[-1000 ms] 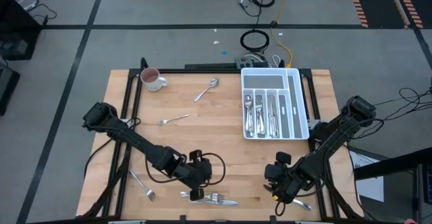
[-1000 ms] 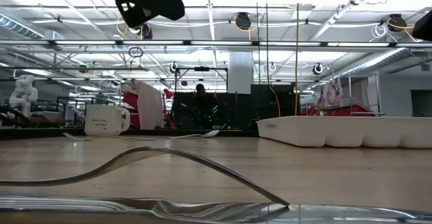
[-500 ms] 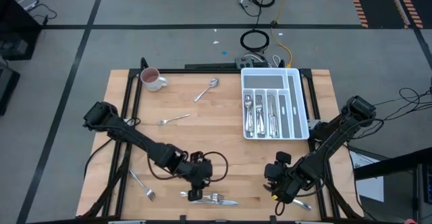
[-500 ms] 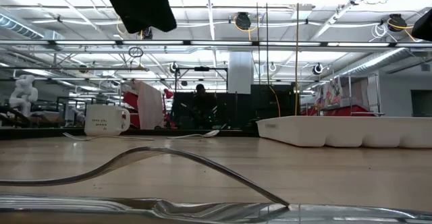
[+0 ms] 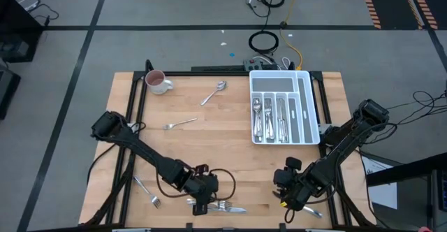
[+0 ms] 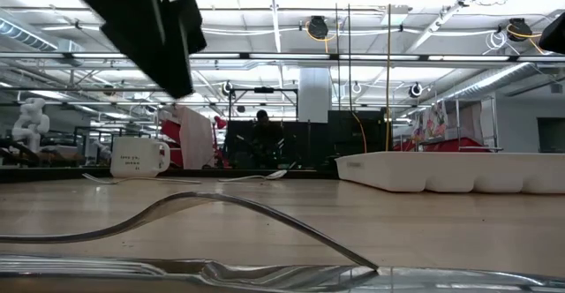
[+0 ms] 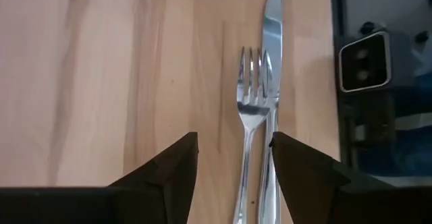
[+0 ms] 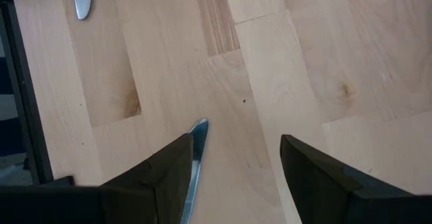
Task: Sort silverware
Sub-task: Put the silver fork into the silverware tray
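A fork [image 7: 251, 109] and a knife [image 7: 273, 62] lie side by side flat on the wood by the table's near edge [image 5: 218, 206]. My left gripper [image 7: 234, 140] hangs open just above them; the fork's handle runs between its fingers, untouched. My right gripper [image 8: 236, 140] stands open over the near right of the table [image 5: 292, 193], with a knife's tip [image 8: 196, 146] on the wood between its fingers. More silverware lies loose: a spoon [image 5: 215, 92] and two forks [image 5: 179, 124] [image 5: 147, 191].
A white compartmented tray [image 5: 304, 99] holding several pieces of silverware stands at the far right. A white mug with a pink inside [image 5: 157, 82] sits at the far left corner. Bare wood spans the table's middle. The low view shows the fork [image 6: 221, 212] arching close up.
My left gripper has gone toward the table's near edge and come down over the fork and knife, which lie where they were. My right arm has kept still.
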### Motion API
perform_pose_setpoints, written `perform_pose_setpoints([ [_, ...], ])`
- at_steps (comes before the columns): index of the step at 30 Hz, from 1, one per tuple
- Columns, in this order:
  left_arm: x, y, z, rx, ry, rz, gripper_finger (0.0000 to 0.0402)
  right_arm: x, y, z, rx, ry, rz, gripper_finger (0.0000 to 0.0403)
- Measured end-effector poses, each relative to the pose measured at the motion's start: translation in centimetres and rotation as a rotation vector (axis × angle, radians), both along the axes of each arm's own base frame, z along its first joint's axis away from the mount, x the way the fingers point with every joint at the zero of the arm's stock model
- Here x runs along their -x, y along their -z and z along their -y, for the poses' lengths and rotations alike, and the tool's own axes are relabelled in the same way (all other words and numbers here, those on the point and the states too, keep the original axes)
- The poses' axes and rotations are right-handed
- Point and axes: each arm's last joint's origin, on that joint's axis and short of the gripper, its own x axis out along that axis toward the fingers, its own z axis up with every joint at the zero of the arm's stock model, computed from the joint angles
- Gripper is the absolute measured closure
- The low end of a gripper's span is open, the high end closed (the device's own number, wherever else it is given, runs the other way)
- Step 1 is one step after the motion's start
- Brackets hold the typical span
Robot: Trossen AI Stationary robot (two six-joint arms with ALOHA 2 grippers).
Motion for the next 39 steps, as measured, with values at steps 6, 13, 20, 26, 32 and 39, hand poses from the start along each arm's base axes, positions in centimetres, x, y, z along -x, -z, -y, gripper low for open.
perform_pose_setpoints([
  [6,-0.2,1.7,0.6,-0.002,-0.037,-0.041,0.0208,0.0,0.0,0.0,0.000,0.000,0.001,0.0190],
  [13,-0.1,2.6,1.8,-0.007,-0.021,-0.014,0.0208,0.0,0.0,0.0,0.001,0.000,0.002,0.0190],
  [20,0.1,2.8,2.1,-0.041,-0.030,0.000,0.0208,-0.1,0.0,0.1,0.019,0.009,0.024,0.0190],
  [26,-0.1,3.1,2.2,-0.051,-0.010,0.014,0.0208,-0.1,-0.1,0.1,0.031,0.014,0.039,0.0190],
  [32,-1.0,4.2,2.8,-0.010,-0.008,0.057,0.0208,-0.1,-0.1,0.1,0.030,0.014,0.038,0.0190],
  [39,-1.3,5.9,2.7,-0.026,0.025,0.011,0.0208,-0.1,0.0,0.1,0.029,0.013,0.037,0.0190],
])
